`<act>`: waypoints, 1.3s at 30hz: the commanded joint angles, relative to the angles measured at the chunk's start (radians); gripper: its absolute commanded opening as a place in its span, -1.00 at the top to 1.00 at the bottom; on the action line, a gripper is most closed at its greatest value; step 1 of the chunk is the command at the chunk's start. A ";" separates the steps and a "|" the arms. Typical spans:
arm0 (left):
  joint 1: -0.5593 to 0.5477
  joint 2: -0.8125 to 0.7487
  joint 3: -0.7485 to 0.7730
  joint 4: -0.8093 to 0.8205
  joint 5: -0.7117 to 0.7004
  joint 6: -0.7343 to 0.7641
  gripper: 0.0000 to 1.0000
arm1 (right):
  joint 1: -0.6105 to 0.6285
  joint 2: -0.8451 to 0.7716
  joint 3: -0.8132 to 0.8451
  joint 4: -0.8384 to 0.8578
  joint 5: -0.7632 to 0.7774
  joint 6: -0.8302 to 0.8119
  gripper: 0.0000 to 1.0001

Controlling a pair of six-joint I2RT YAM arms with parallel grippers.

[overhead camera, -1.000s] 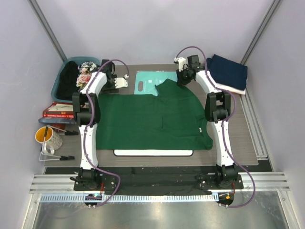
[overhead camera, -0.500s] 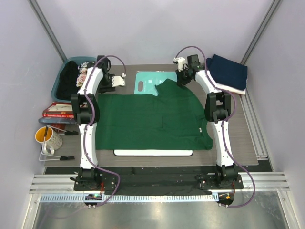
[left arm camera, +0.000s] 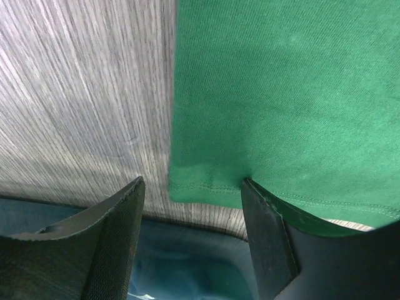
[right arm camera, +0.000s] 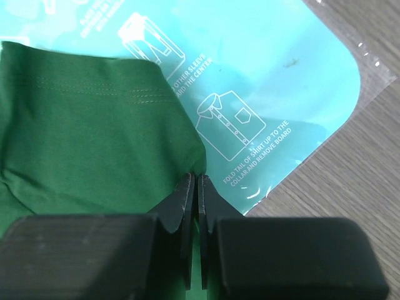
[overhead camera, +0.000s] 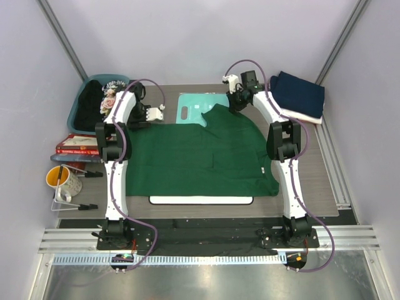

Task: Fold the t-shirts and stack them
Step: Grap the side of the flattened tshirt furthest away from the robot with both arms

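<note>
A plain dark green t-shirt (overhead camera: 200, 156) lies spread flat on the table. My right gripper (overhead camera: 232, 105) is at its far right corner, over the teal board, shut on the shirt's edge (right arm camera: 112, 125); in the right wrist view the jaws (right arm camera: 197, 180) pinch the green cloth. My left gripper (overhead camera: 147, 115) is open at the shirt's far left corner. In the left wrist view that corner (left arm camera: 206, 181) lies between the spread fingertips (left arm camera: 190, 200). A folded navy t-shirt (overhead camera: 300, 92) lies on a white one (overhead camera: 307, 117) at the back right. A black floral-print shirt (overhead camera: 105, 100) lies in the bin.
A teal folding board (overhead camera: 195, 106), printed with instructions (right arm camera: 269, 75), lies at the back under the shirt's edge. A teal bin (overhead camera: 80, 103) stands at the back left. A whiteboard (overhead camera: 201, 200) pokes out under the shirt's near edge. Books (overhead camera: 76, 144) and a yellow mug (overhead camera: 61, 180) sit left.
My left gripper has moved a little nearer, onto the shirt's far left corner. My right gripper has shifted slightly left with the shirt's edge in it.
</note>
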 commanded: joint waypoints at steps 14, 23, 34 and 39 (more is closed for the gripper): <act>0.014 0.070 0.010 -0.018 0.037 0.004 0.99 | 0.017 -0.160 -0.052 0.007 0.019 -0.030 0.85; 0.009 -0.020 -0.082 0.000 0.060 -0.044 1.00 | 0.021 -0.143 -0.051 0.003 0.024 -0.038 0.87; 0.000 -0.223 -0.215 0.085 0.080 -0.137 1.00 | 0.028 -0.226 -0.063 -0.043 -0.028 -0.068 0.88; 0.000 -0.332 -0.291 0.120 0.045 -0.142 1.00 | 0.025 -0.396 -0.236 -0.075 -0.053 -0.119 0.88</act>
